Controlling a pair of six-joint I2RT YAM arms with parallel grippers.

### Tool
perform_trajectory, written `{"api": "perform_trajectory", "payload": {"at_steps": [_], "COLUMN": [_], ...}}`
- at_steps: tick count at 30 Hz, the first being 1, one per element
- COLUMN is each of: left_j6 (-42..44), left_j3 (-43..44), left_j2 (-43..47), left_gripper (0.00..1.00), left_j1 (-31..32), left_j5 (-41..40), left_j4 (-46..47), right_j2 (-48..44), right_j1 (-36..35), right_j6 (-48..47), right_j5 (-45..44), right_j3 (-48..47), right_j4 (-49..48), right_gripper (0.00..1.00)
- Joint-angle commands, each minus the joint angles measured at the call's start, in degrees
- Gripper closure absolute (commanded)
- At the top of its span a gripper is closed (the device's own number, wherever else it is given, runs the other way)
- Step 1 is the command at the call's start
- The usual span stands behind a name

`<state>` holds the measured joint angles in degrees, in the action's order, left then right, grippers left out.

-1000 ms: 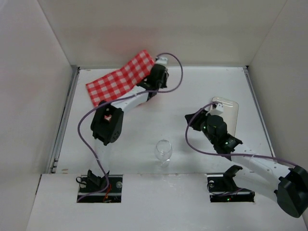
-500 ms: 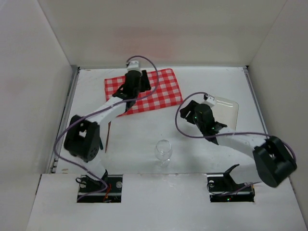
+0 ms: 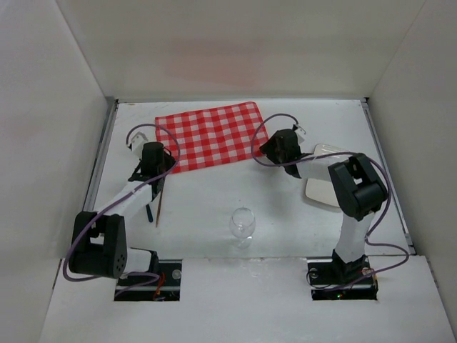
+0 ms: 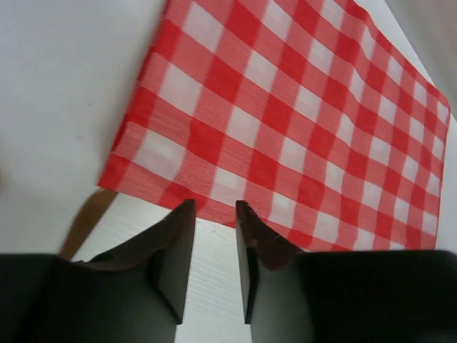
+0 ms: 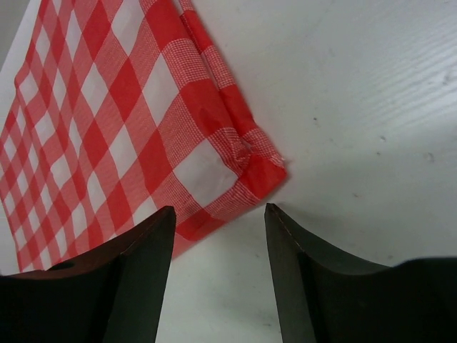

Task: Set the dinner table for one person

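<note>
White dinner table point(image 3: 285, 225) beneath both jaws

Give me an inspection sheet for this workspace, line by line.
Surface: matte white dinner table.
Job's things: checked cloth spread flat, far middle; white plate at right, partly under the right arm; wine glass upright, near middle.
Clutter: thin brown stick by the left arm.
Pincers: left pincer open, empty, at the cloth's near edge; right pincer open, empty, at a cloth corner.
Cables: purple cable looping over each arm.
Surroundings: plain white walls.
</note>
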<state>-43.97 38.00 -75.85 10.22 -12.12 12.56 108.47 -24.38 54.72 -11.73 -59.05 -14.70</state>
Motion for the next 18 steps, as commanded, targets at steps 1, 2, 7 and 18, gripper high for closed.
{"api": "perform_trajectory", "payload": {"at_steps": [1, 2, 7, 18], "left_j6": [-2.79, -3.05, -3.23, -3.23], "left_j3": [-0.47, -0.73, -1.61, 2.25], "left_j2": [1.77, 1.33, -0.52, -12.64], "left_gripper": [0.77, 0.78, 0.77, 0.77], "left_j1": [-2.87, -3.58, -5.6, -6.84], "left_j5": [2.89, 3.07, 2.98, 4.39], "left_j4": [1.51, 1.51, 1.51, 2.21], "right_j2": [1.74, 2.45, 5.87, 1.15], "right_j1": [0.17, 0.43, 1.92, 4.65], "right_j6": [2.85, 3.37, 5.83, 7.77], "right_j5": [1.18, 1.18, 3.63, 3.38], "right_j3": [-4.93, -5.63, -8.45, -1.17], "right_j4": [1.33, 1.69, 2.92, -1.37], "right_gripper": [0.44, 0.45, 0.63, 0.94]}}
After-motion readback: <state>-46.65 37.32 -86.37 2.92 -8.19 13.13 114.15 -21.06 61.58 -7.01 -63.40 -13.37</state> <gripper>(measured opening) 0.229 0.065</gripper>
